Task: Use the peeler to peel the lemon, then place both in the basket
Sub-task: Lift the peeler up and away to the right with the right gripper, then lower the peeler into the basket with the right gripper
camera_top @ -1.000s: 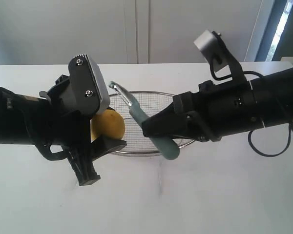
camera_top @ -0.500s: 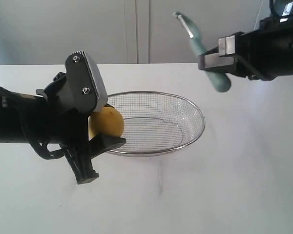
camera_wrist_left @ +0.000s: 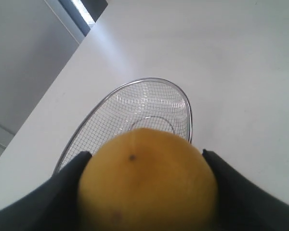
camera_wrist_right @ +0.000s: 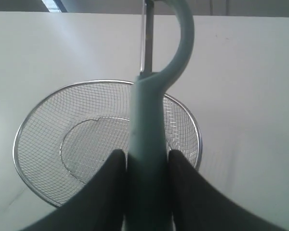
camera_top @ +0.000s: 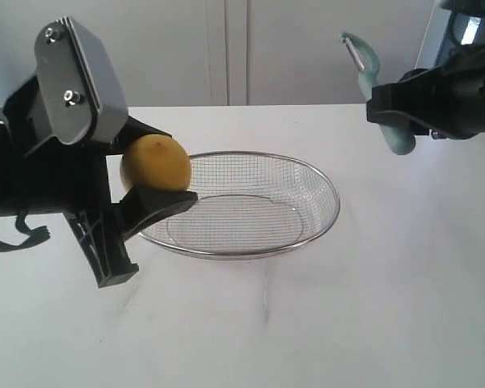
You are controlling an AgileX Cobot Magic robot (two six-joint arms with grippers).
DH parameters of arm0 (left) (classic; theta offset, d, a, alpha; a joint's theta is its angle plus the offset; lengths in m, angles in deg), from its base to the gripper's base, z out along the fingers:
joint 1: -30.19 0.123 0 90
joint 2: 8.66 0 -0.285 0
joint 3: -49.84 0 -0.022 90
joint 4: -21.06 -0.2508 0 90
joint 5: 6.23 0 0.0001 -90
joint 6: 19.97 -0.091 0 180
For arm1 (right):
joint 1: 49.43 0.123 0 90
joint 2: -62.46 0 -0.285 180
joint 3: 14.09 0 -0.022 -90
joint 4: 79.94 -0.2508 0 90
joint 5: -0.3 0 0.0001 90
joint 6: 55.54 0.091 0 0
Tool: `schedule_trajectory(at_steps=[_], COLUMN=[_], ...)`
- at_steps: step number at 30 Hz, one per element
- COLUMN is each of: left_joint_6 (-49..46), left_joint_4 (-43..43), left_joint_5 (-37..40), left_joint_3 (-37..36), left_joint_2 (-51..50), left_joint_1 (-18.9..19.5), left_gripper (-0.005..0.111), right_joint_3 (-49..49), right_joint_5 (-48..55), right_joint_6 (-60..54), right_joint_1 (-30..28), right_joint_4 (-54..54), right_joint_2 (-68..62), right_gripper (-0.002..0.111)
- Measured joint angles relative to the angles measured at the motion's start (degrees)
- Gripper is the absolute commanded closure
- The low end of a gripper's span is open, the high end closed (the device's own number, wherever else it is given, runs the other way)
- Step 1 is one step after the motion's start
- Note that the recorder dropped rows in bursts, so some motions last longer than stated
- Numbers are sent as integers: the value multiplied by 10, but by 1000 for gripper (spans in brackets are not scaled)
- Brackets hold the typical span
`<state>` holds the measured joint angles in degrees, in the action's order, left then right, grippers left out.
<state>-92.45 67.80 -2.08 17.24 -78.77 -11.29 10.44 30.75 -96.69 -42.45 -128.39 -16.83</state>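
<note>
The left gripper [camera_top: 158,166] clamps its fingers [camera_wrist_left: 62,197] on opposite sides of the lemon [camera_wrist_left: 147,183]. The right gripper [camera_top: 392,109] pinches the peeler [camera_wrist_right: 147,144] by its handle, blade up. The lemon hangs near the left rim of the basket [camera_top: 331,194], which sits mid-desk [camera_top: 372,307]. The peeler is aloft toward the far right edge, well apart. Under blade pressure the smooth lemon may squirt free, or the slim handle may twist and skid.

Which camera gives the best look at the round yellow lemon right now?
The left wrist view: the smooth round yellow lemon fills the foreground, skin specks visible, clamped between the left gripper's black fingers. The exterior view shows it smaller, held near the silver wire-mesh basket's left rim. The right wrist view does not show it.
</note>
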Motion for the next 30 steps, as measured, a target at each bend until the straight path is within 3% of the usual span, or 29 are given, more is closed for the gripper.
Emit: schedule_trajectory(at_steps=[13,24,30], left_joint_6=[26,26,26], left_joint_4=[-2,-2,-2], left_joint_5=[42,45,46], left_joint_3=[-1,-1,-1], left_joint_2=[16,16,16], left_joint_1=[0,0,0], left_gripper=[107,107,107], right_joint_3=[37,36,-11], right_joint_5=[-110,-97,-81], right_joint_6=[2,-35,-55], right_joint_1=[0,8,50], right_joint_4=[-14,-19,32], right_joint_2=[0,-48,-91], right_gripper=[108,108,108])
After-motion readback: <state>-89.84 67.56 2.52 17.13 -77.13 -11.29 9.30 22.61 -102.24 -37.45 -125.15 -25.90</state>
